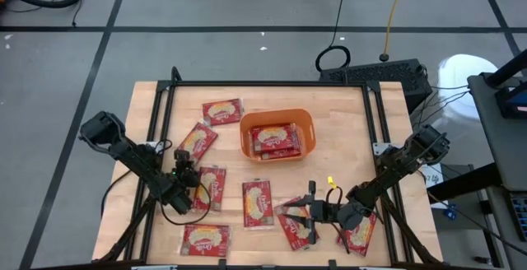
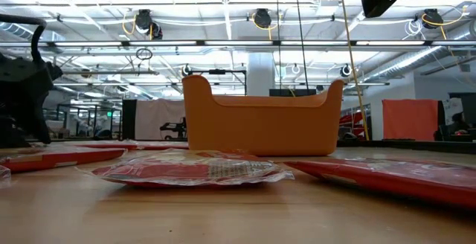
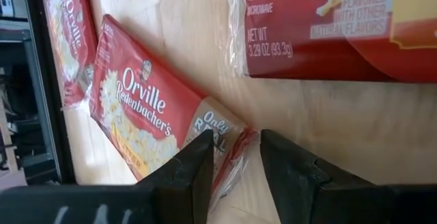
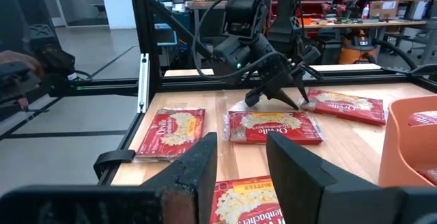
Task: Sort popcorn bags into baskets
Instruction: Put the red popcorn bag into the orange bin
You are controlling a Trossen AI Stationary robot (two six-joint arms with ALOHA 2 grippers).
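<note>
At the lower edge of the high view a popcorn packet (image 1: 205, 239) lies flat on the wooden counter (image 1: 346, 130), lower left of centre, and another packet (image 1: 361, 233) sits at the lower right under the right arm. Just above, the right gripper (image 1: 314, 210) hovers well above two overlapping packets (image 1: 296, 221) right of centre; its fingers stand apart with nothing between them, the wrist view showing only counter and a packet edge in the gap. An upright packet (image 1: 257, 203) lies just left of that pile, near the middle. At the left, the left gripper (image 1: 186, 178) is down at the edge of the packet (image 1: 212, 188) there, and its wrist view shows the fingers (image 3: 194, 173) partly closed around the clear crimped corner of an Orville Redenbacher's bag (image 3: 147, 125); whether they actually pinch it cannot be told. Higher in the frame a tilted packet (image 1: 198, 141) lies left of centre, and another (image 1: 222, 111) lies above it toward the upper left. The orange bin (image 1: 277, 119) stands at upper centre of the counter, holding several packets (image 1: 276, 140).
</note>
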